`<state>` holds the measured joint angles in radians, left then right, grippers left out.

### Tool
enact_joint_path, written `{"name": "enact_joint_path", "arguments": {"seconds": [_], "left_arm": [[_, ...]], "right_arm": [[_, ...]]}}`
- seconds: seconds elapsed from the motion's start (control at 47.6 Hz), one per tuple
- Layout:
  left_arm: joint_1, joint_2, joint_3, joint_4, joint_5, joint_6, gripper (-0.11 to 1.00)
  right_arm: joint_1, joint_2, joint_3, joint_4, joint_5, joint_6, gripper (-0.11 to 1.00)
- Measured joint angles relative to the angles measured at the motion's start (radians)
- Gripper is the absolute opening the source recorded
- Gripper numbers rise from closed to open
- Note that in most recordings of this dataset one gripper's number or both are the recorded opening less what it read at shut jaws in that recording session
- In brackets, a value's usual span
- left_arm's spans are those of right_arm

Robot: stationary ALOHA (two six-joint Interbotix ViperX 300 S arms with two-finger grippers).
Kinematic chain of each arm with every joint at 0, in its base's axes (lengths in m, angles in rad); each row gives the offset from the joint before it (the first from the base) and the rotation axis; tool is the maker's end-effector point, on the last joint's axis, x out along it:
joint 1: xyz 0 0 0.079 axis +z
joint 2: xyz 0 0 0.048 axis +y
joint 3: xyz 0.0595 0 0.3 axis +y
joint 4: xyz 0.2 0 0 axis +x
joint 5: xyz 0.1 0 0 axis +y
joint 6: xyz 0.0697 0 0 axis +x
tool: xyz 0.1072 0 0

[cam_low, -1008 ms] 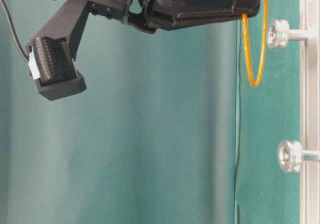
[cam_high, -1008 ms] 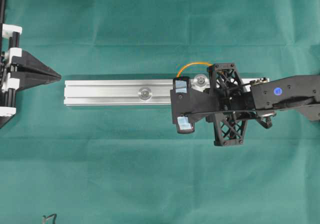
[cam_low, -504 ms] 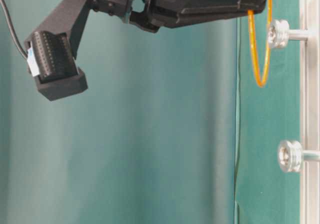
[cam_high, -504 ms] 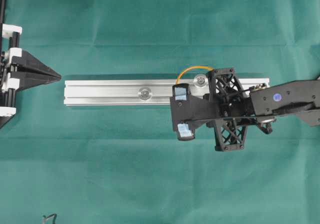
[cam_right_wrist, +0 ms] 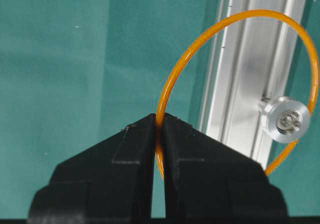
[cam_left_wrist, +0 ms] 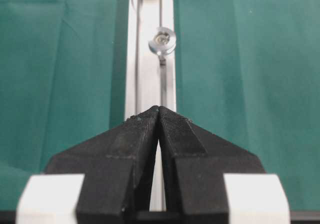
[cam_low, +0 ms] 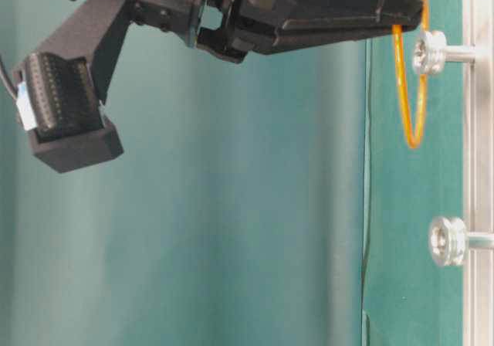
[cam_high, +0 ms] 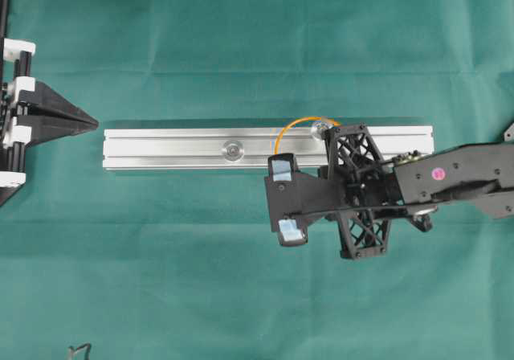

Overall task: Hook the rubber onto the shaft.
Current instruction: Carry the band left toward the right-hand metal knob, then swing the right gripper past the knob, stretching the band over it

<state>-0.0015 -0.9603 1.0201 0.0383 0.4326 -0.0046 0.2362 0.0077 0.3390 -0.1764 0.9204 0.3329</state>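
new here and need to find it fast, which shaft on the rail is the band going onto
Find the aluminium rail lying across the green cloth; two round-headed shafts stand on it. The one meant is the right-hand shaft, beside the right gripper, not the bare shaft mid-rail. Only it has the orange rubber band looping around it.

A green cloth [cam_high: 201,280] is covering the whole table, lying flat with faint fold creases running across it. Even light is falling on it, casting only soft shadows. A small dark wire end [cam_high: 79,349] is poking in at the lower left edge.

Even, bright lighting; glare on the aluminium rail [cam_high: 177,147]; foreground jaws soft.
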Motion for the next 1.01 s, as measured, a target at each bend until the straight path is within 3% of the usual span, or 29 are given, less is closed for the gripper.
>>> {"name": "enact_joint_path", "arguments": {"seconds": [0.567,1.008], "left_arm": [[0.000,0.000,0.000,0.000,0.002,0.000,0.00],[0.000,0.000,-0.002,0.000,0.002,0.000,0.00]], "right_arm": [[0.063,0.020,-0.023,0.003,0.002,0.067,0.06],[0.075,0.028,-0.031,0.012,0.005,0.077,0.06]]}}
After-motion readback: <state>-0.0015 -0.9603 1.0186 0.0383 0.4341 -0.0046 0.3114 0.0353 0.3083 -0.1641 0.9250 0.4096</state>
